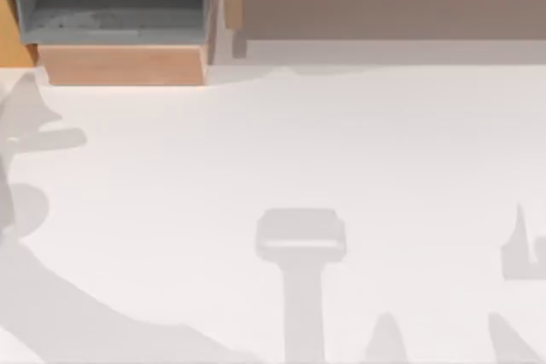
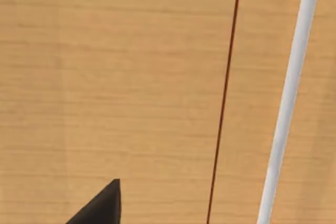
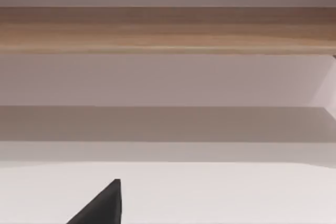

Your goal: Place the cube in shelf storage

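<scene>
Our left gripper (image 2: pixel 102 205) is close up to a flat wood face (image 2: pixel 105 77). We see just a black tip of it in the left wrist view. A thin dark red line (image 2: pixel 226 87) and a white bar (image 2: pixel 289 98) run across that wood. We cannot tell if this gripper is open or closed. Our right gripper (image 3: pixel 102 205) sits low over the white table (image 1: pixel 256 142) and looks straight at the shelf (image 3: pixel 168 30). We see only a black tip of this one too, so we cannot tell if it is open or closed. From the top, grey arm shadows (image 1: pixel 300 245) lie on the table near its front edge and on its left side. The shelf (image 1: pixel 384 10) is at the back right, long and wide, with a tan plank on top and a dim brown-grey space under it. A small wooden box (image 1: pixel 119 64) with grey walls inside sits at the back left, just beside the shelf. We cannot tell where the cube is.
</scene>
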Robot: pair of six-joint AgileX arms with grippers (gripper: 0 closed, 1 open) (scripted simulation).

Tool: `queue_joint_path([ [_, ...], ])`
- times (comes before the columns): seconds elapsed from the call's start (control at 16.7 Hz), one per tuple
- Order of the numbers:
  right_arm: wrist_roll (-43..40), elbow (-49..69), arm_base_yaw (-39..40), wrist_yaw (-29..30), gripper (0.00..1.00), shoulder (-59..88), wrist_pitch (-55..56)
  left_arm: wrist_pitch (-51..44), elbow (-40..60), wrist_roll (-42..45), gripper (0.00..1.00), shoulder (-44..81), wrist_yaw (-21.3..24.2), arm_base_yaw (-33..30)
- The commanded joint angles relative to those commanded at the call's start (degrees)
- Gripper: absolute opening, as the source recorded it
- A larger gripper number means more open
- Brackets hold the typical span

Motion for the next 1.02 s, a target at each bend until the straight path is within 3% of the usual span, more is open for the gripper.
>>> queue_joint_path([
  [0.48, 0.00, 0.00, 0.00, 0.00, 1.00, 0.00, 0.00, 2.31, 2.62, 2.27, 1.00, 2.39, 0.11, -0.02],
  [1.02, 0.00, 0.00, 0.00, 0.00, 1.00, 0.00, 0.00, -1.15, 9.18, 2.23, 1.00, 5.46, -1.32, -1.48],
])
